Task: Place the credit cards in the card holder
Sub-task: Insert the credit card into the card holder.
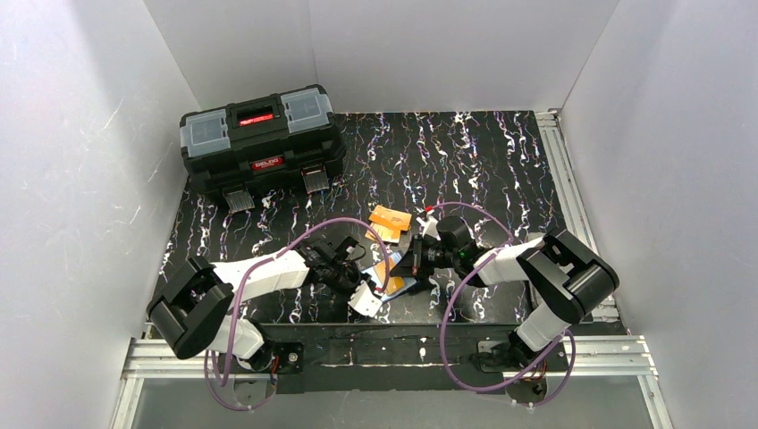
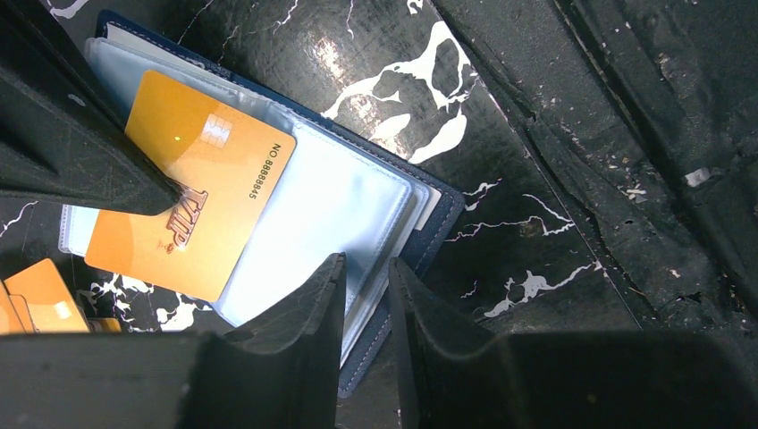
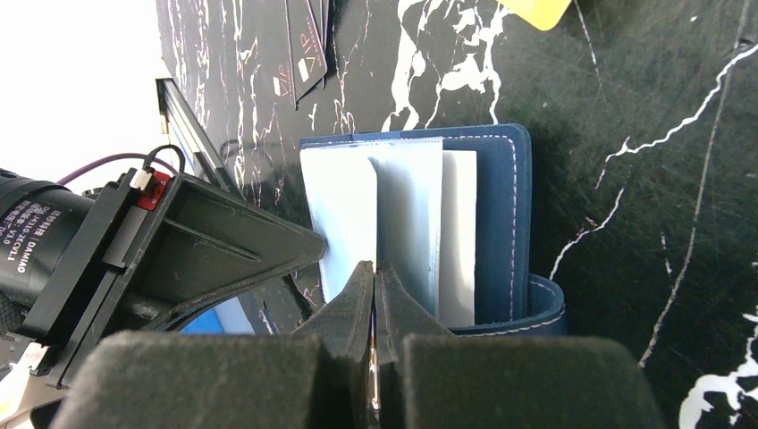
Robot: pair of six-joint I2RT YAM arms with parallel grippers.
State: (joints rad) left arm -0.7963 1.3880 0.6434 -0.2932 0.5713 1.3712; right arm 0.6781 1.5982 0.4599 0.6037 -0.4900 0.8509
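The navy card holder (image 2: 349, 197) (image 3: 501, 223) lies open on the black marbled table near the front edge (image 1: 407, 288), its light blue clear pockets facing up. My right gripper (image 3: 374, 266) (image 1: 404, 265) is shut on an orange credit card (image 2: 192, 192). The card's far end rests among the pockets, and it shows only edge-on in the right wrist view. My left gripper (image 2: 366, 264) (image 1: 365, 290) straddles the holder's near edge. Its jaws stand a narrow gap apart with the pocket leaves and the cover between them. More orange credit cards (image 1: 391, 221) (image 2: 40, 290) lie loose just beyond the holder.
A big black toolbox (image 1: 261, 138) stands at the back left of the table. White walls close in the left, back and right sides. A metal rail (image 1: 563, 179) runs along the table's right edge, and the arms' base frame (image 1: 393, 353) along the front.
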